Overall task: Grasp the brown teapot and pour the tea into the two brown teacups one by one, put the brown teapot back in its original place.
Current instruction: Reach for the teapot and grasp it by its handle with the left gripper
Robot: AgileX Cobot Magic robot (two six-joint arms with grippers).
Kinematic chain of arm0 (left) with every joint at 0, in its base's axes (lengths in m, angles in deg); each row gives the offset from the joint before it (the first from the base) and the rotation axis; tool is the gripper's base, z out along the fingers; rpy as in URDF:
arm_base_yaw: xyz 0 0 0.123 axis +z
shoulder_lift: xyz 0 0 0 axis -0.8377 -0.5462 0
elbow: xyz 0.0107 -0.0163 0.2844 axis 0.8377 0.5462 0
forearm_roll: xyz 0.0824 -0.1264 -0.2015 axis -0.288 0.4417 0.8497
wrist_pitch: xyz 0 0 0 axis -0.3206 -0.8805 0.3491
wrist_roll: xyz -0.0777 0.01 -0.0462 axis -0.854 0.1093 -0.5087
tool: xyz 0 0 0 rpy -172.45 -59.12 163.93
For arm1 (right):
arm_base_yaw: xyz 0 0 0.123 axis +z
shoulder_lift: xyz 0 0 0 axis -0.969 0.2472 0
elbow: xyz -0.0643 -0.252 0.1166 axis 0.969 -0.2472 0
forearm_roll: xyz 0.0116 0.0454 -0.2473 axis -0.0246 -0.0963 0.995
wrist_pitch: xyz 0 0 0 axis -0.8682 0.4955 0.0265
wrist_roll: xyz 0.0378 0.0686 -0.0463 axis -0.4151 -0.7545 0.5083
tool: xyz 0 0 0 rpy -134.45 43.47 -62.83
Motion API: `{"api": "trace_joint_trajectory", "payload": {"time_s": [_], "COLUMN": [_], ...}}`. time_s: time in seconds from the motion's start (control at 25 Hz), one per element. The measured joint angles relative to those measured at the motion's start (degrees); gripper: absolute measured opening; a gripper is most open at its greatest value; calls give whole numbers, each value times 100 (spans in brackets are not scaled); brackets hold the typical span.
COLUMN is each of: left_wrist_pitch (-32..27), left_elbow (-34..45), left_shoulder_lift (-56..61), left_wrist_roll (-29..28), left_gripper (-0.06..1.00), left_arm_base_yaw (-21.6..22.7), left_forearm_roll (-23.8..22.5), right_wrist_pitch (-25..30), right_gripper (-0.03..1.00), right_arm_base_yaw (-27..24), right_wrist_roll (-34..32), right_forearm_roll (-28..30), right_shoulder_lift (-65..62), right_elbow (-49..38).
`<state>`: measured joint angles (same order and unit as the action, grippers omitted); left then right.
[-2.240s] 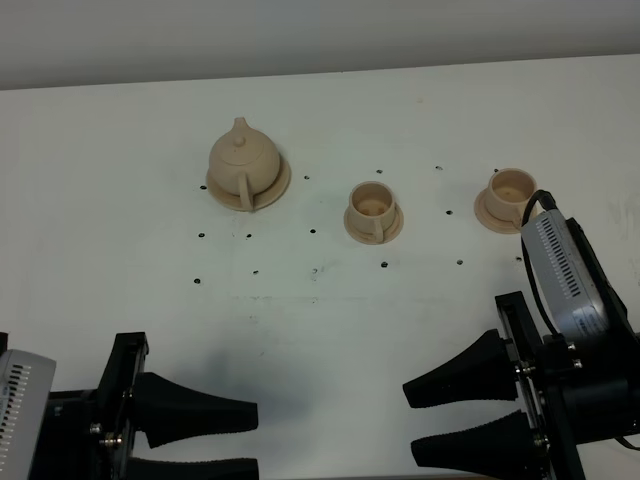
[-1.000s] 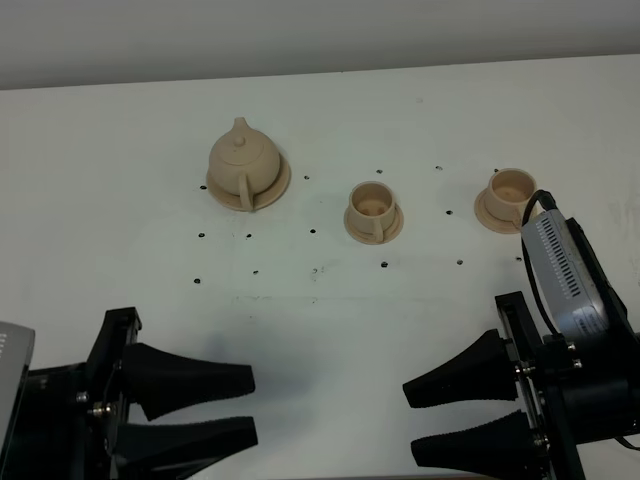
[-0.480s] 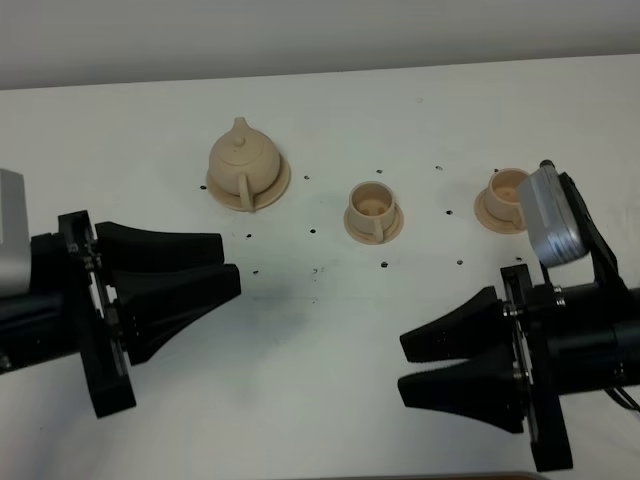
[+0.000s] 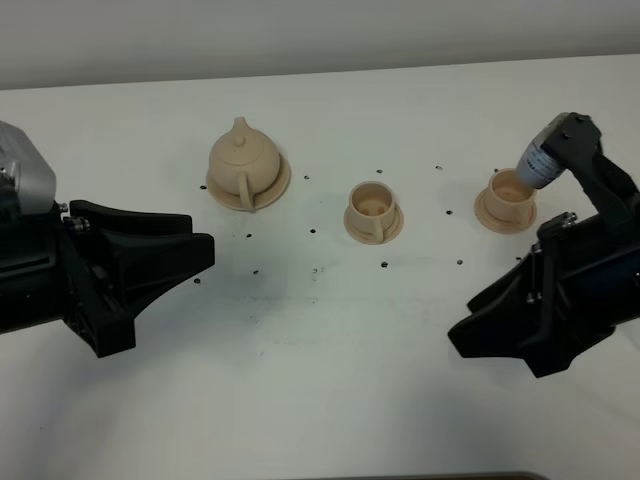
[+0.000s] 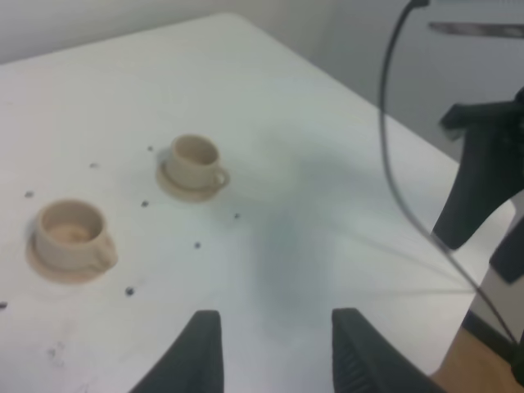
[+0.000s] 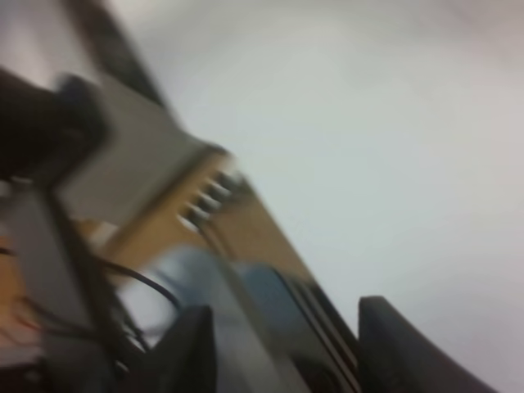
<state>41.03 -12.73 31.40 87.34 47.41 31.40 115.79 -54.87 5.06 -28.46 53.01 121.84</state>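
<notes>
Teaware stood in a row on the far part of the white table (image 4: 330, 390). The brown teapot (image 4: 243, 160) was at the left, upright on its wide saucer (image 4: 281, 184), lid on, spout pointing far and loop handle pointing near. It looked pale tan, matt and round-bellied. To its right, well apart, the middle teacup (image 4: 372, 205) and the right teacup (image 4: 511, 190) each sat on a small matching saucer.

Nothing touched the pot. The left gripper (image 4: 208, 252) hung near and left of it, pointing right. The high view showed its fingers as one black wedge. Its own wrist view showed the left gripper (image 5: 274, 315) with fingers (image 5: 201, 352) partly open and empty, and both cups beyond them, the middle teacup (image 5: 71, 233) nearer than the right teacup (image 5: 195, 158). The pot was outside that view.

The right gripper (image 4: 458, 338) hung near the right teacup's near side, pointing left, its gap hidden from above. Its blurred wrist view showed the right gripper (image 6: 282, 309) with fingers parted, holding nothing, and none of the teaware.
</notes>
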Motion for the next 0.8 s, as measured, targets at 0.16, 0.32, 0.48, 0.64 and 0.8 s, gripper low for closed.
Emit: {"api": "trace_joint_trajectory", "payload": {"time_s": [0.16, 0.32, 0.48, 0.64, 0.8], "left_wrist_pitch": [245, 476, 397, 129, 122], "left_elbow": [-47, -88, -338, -645, -919], "left_shoulder_lift": [0, -100, -543, -1067, -1449], "left_wrist_roll": [-424, -797, -949, -962, -967], "left_gripper": [34, 34, 34, 34, 34], "left_arm_base_yaw": [0, 0, 0, 0, 0], "left_forearm_roll": [-298, -541, -715, -786, -791], "right_wrist_pitch": [40, 268, 377, 387, 372], "right_gripper": [42, 42, 41, 41, 41], "right_arm_base_yaw": [0, 0, 0, 0, 0], "right_wrist_roll": [-1562, -3080, -3449, -3620, -3653], "right_forearm_roll": [1450, 2804, 3062, 3264, 3474], "right_shoulder_lift": [-504, -1278, -2019, -2819, -3502], "right_elbow": [52, 52, -180, -660, -982]}}
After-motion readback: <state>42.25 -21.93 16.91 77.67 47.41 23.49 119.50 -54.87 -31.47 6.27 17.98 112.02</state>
